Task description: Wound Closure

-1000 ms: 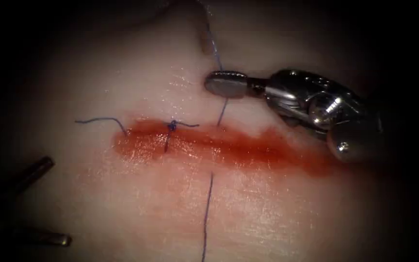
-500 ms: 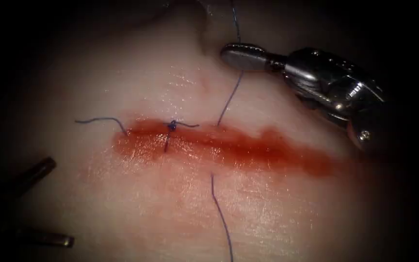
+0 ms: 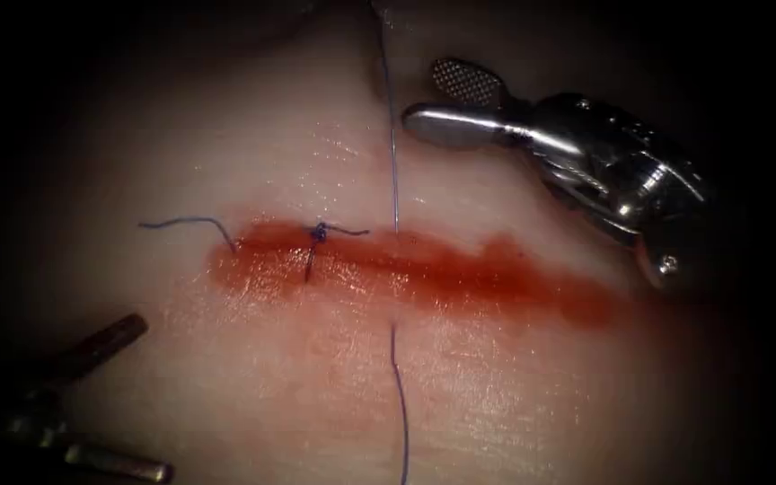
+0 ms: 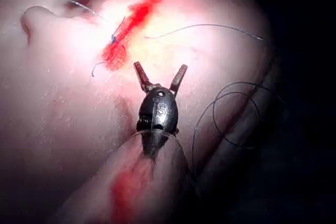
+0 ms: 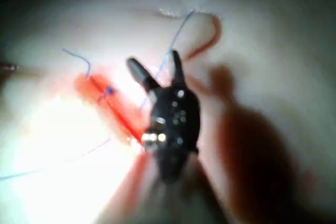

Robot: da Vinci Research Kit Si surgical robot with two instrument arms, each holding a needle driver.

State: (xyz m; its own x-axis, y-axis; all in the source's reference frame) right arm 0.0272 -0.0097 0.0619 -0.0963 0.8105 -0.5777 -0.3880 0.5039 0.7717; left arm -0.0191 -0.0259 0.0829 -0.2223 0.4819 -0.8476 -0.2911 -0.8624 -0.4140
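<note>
Pale tissue (image 3: 226, 135) carries a long horizontal cut (image 3: 424, 274), its line soaked along the whole length with glossy red fluid (image 3: 514, 283).

Near the cut's left end sits 1 finished stitch, a small dark knot (image 3: 319, 233) with 2 short cut tails: one lies just to its right, the other curls out onto the tissue to the left (image 3: 181, 222).

To the right of the knot, blue thread (image 3: 393, 162) runs straight down from the far side of the tissue and meets the cut's far edge; it shows again at the near edge and trails toward the viewer (image 3: 400, 404).

Right tool (image 3: 451, 103): jaws spread, holding nothing, hovering beyond the cut with the thread passing just to the left of the tips, apart from them. The right wrist view shows the same parted jaws (image 5: 157, 69) with the thread running behind them.

Left tool (image 3: 92, 395): at the near left, well apart from the cut, jaws spread wide and empty; the left wrist view confirms this (image 4: 160, 77), with loose coils of thread (image 4: 231, 119) lying over the tissue's edge beside it.

The needle cannot be made out.
</note>
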